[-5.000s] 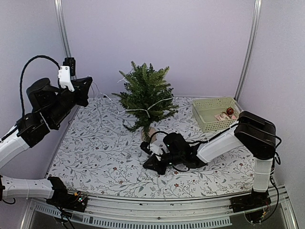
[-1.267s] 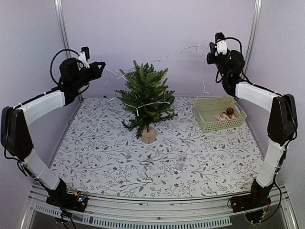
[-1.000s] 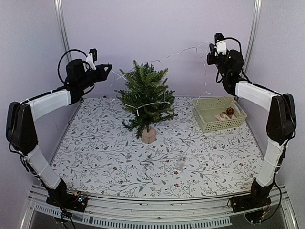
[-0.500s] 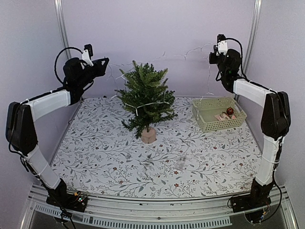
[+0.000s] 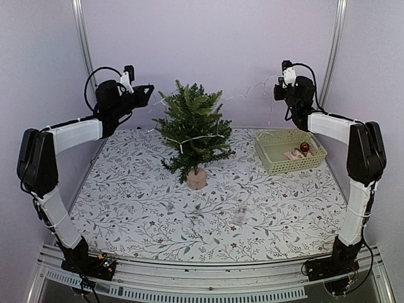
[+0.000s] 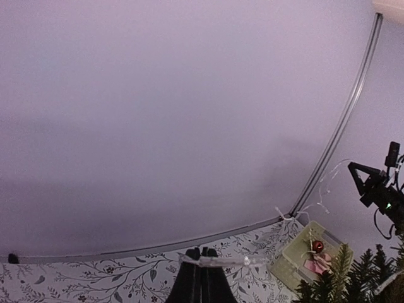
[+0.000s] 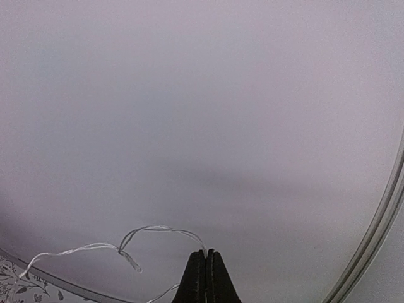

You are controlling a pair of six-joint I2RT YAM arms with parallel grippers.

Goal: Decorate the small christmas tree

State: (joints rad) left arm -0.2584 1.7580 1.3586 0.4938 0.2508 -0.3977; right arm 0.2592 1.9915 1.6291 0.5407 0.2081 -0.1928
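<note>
The small christmas tree point(image 5: 192, 123) stands on its tan base point(image 5: 197, 179) at the middle back of the table; its tips show low right in the left wrist view point(image 6: 353, 278). A thin white light string point(image 5: 243, 95) hangs between both raised grippers and drapes over the tree. My left gripper point(image 5: 150, 89) is shut on the string point(image 6: 224, 260) just left of the treetop. My right gripper point(image 5: 278, 88) is shut on the string point(image 7: 161, 230) high at the back right, above the basket.
A pale green basket point(image 5: 273, 153) with a red bauble point(image 5: 304, 147) and other ornaments sits at the back right, also in the left wrist view point(image 6: 297, 262). A small clear object point(image 5: 239, 216) lies on the floral cloth. Walls and metal posts close in behind.
My right arm went from low to high, lifting the string. In the last second my left gripper moved right toward the treetop and my right gripper dropped slightly, slackening the string.
</note>
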